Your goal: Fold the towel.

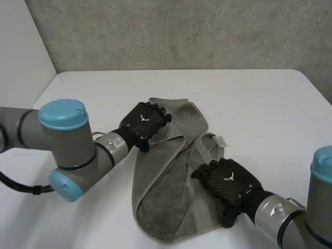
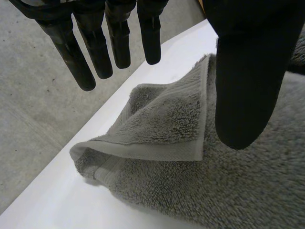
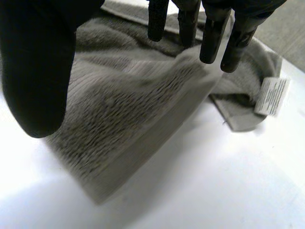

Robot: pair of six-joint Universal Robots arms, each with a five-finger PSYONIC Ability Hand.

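L hand over towel, lengthwise near-far

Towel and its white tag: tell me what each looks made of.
The towel looks like grey terry cloth, probably cotton: matte, with a fuzzy looped pile and a flat woven hem band. The tag looks like a thin white fabric or satin label with printed text; its exact material is unclear.

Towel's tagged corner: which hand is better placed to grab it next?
Right, probably. The right hand is open over the right edge of the towel, with the white tag near its fingertips. The left hand, also open, is over the far folded end.
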